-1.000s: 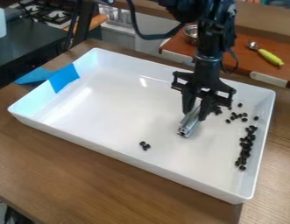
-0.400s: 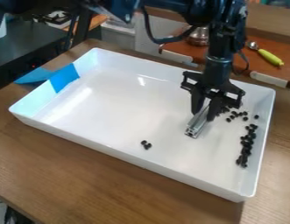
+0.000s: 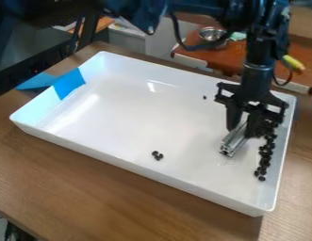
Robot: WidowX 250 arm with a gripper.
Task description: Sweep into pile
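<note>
Right, we're looking at smooth, glossy white all the way across this tray (image 3: 129,122), a rounded-corner rectangle with raised walls, catching bright streaks of light on its floor. Under it lies a brown wooden table (image 3: 108,197) with fine grain running through it, and over the far left wall goes a flat strip of bright blue tape (image 3: 69,84), part of it lying outside on the wood. Beyond the tray, a round, shiny metal bowl (image 3: 211,34) sits on a reddish-brown surface (image 3: 191,48).

And now to the pieces themselves: small, dark, rounded, bean-like! The main group (image 3: 265,157) forms a crowded, ragged line inside the tray along its right-hand wall, many of them touching, the upper end bunched right by the gripper (image 3: 243,129). Well apart from those, a tight little cluster of three (image 3: 157,155) sits near the front wall, and one lone dark piece (image 3: 204,97) rests towards the back.

Over on the right, the black gripper hangs down into the tray, its two fingers closed around a silvery, grooved metal bar (image 3: 232,142). It's clamped on, one finger to each side, with the bar slanting towards the front, its squared end low over the white floor.
</note>
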